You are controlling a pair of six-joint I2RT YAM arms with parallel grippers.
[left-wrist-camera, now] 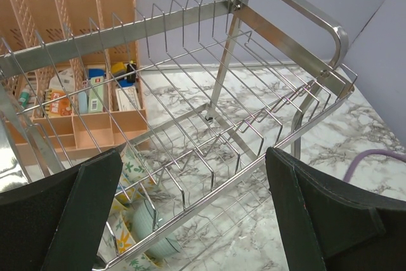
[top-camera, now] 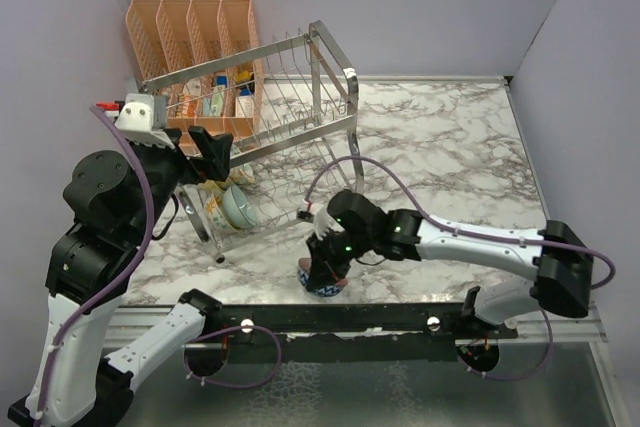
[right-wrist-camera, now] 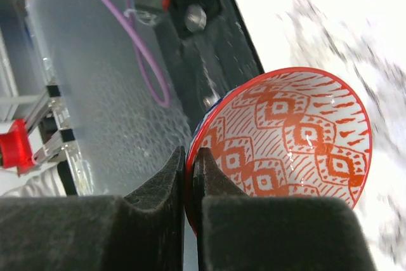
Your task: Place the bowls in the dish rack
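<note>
Now: pinches red-orange patterned bowl (right-wrist-camera: 298,138) by its rim in near-closed right gripper (right-wrist-camera: 190,182) | holds it low at marble table's (top-camera: 450,167) near edge, apart from dish rack (top-camera: 300,97) | hovers left gripper (left-wrist-camera: 196,211) wide, empty, above rack | likely rigid, glaze-slick, breakable: take rim firmly.

From the dish rack (top-camera: 270,97), the marble counter (top-camera: 450,147) lies bare from 1 to 4 o'clock. Bowls (top-camera: 237,205) sit in the rack's lower tier at 8 o'clock, where the left arm (top-camera: 100,197) stands close; the upper tines stand free.
</note>
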